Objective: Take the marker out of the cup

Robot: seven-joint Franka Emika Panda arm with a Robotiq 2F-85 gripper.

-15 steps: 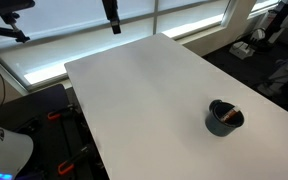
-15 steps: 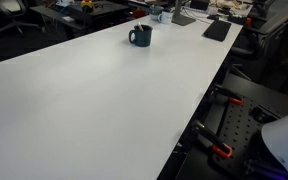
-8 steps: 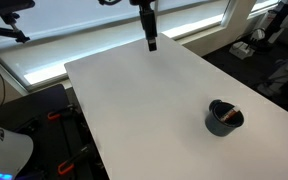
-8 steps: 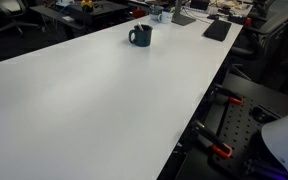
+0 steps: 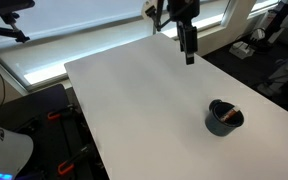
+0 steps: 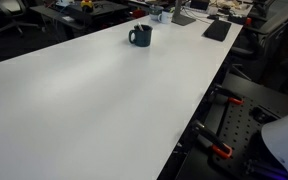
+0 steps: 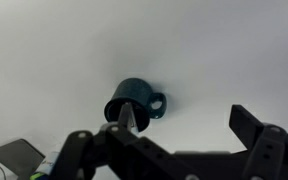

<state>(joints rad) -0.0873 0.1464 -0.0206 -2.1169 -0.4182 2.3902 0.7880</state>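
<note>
The dark blue-grey cup [image 5: 224,118] stands on the white table near its right edge; it also shows in an exterior view [image 6: 139,36] and in the wrist view [image 7: 134,100], where a small handle sticks out. The marker [image 5: 231,111] leans inside the cup as a thin reddish stick at the rim; in the wrist view [image 7: 131,118] it looks pale. My gripper [image 5: 189,50] hangs above the table's far edge, well away from the cup. In the wrist view its fingers [image 7: 179,125] are spread wide and empty, with the cup below and behind the left one.
The white table [image 5: 134,100] is long and wide. Windows run behind it. Desks with a laptop [image 6: 217,29] and clutter stand beyond the cup. Black and orange clamps [image 6: 219,150] sit below the table's edge.
My gripper has moved right along the table's far edge and a little lower, closer to the cup. The cup and the marker have not moved.
</note>
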